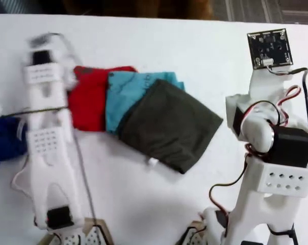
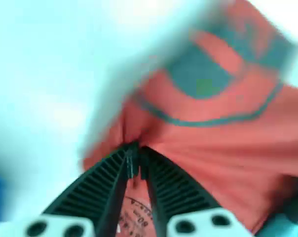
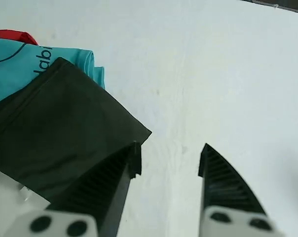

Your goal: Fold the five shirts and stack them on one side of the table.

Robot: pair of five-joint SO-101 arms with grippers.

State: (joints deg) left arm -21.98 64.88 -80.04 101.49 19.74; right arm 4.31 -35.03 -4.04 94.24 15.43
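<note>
nearest us, the right tool [image 3: 170,150] hangs released. its two fingers are spread wide over the bare white desk [image 3: 213,74], and one finger sits just beside the corner of the dark shirt [image 1: 169,125]. that dark shirt lies folded flat near the middle of the desk, its far edge overlapping the teal shirt [image 1: 124,94]. the teal one in turn overlaps the red shirt [image 1: 87,104], so we have three in a slanting row. at the left edge we see a blue shirt [image 1: 3,140] in a crumpled heap, partly hidden by the left arm. farther out, the left tool [image 2: 137,150] is clenched, its tips pinched on a pucker of the red shirt, with a label showing between the fingers.
</note>
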